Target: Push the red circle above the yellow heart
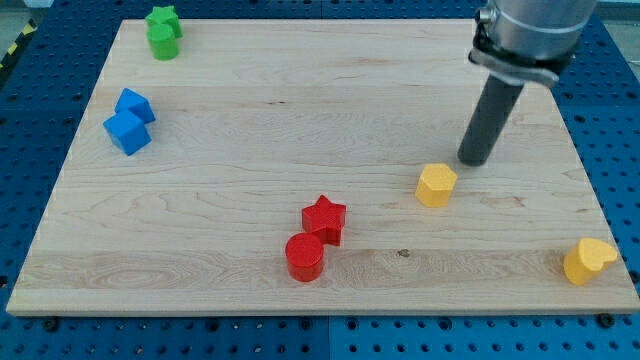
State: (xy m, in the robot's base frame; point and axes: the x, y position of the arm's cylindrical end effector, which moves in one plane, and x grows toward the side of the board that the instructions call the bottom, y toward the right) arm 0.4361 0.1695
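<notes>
The red circle (305, 257) lies near the view's bottom centre, touching the red star (324, 218) just above and right of it. The yellow heart (588, 260) sits at the view's bottom right corner of the board. My tip (473, 160) rests on the board at the view's right, just above and right of a yellow hexagon (436, 185). The tip is far to the right of and above the red circle, and up-left of the yellow heart.
A blue cube and a blue triangular block (128, 121) lie together at the view's left. A green star-like block (163, 32) sits at the top left. The wooden board (300, 100) rests on a blue perforated table.
</notes>
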